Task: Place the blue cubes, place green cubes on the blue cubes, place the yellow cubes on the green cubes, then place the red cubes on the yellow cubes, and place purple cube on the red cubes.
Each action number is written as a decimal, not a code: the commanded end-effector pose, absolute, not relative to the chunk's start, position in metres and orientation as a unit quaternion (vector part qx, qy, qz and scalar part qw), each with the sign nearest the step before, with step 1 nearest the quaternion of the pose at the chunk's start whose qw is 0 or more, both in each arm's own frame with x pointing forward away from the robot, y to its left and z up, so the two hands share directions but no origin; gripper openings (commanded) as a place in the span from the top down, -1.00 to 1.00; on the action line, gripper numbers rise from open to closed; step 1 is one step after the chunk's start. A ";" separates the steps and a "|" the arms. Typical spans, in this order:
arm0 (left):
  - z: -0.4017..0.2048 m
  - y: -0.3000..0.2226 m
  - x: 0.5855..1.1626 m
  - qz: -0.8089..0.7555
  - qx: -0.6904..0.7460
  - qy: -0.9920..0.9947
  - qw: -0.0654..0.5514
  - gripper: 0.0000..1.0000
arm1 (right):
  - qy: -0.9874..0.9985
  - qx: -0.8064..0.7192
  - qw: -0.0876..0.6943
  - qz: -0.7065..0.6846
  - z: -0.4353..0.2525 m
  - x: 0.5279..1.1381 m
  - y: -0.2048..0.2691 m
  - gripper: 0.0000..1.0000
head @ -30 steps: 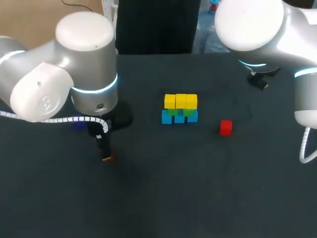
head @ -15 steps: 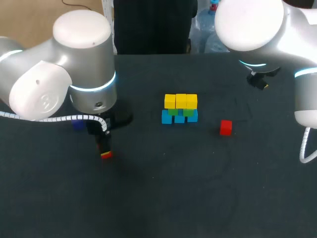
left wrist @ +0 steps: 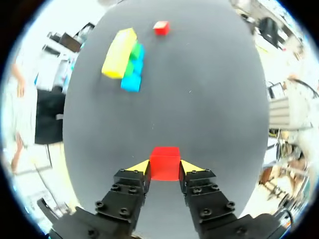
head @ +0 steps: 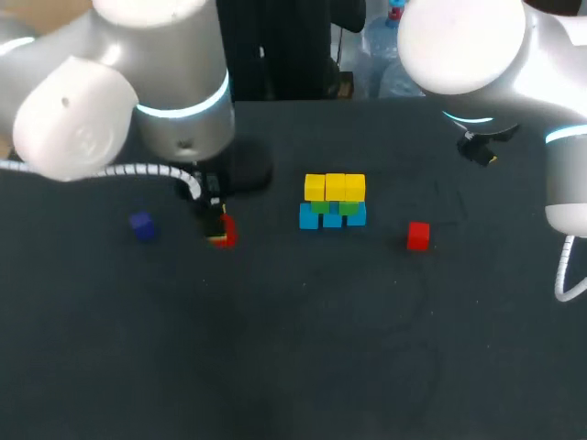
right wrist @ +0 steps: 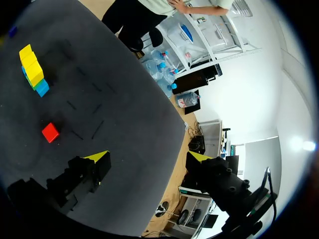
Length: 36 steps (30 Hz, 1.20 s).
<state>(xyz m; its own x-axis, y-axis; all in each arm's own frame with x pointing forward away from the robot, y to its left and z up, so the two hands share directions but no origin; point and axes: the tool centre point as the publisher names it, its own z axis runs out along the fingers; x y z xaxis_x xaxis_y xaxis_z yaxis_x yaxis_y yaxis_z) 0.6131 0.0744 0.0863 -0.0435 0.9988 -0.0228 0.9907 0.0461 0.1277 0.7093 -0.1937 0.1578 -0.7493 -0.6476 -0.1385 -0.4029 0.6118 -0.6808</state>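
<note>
The left gripper [left wrist: 165, 167] is clamped on a red cube [left wrist: 165, 162], one yellow-tipped finger on each of two opposite faces, and the cube is carried square between them. Ahead of it and off to one side, well apart, stands the stack: blue cubes [left wrist: 132, 79] at the base, green cubes [left wrist: 131, 54] on them, and a row of yellow cubes [left wrist: 118, 53] on top. Past the stack lies the second red cube [left wrist: 161, 28], loose on the table [head: 303, 348]. On the gripper's other side, away from the stack, sits the purple cube [head: 141, 225].

The right gripper [right wrist: 149, 159] hangs far off over the table's edge, its fingers spread wide with nothing between them.

The step in hand looks like setting this red cube on the yellow row. To do it well, I would bring it in above the row's height, line its edges up with the row, and lower it straight down until it rests flat. The fingers should then part only a little, since a sideways nudge could shift the yellow cubes.

No writing or label can be read on the cubes or the fingers.
</note>
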 end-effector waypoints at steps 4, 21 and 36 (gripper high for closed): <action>0.111 0.068 0.625 0.047 0.750 0.659 0.043 1.00 | 0.877 -0.299 0.191 -0.323 0.157 0.709 -0.195 -1.00; 0.149 0.025 0.691 0.097 0.746 0.656 0.070 1.00 | 0.877 -0.299 0.191 -0.323 0.157 0.709 -0.195 -1.00; 0.146 -0.015 0.714 0.097 0.752 0.651 0.031 1.00 | 0.877 -0.299 0.191 -0.323 0.157 0.709 -0.195 -1.00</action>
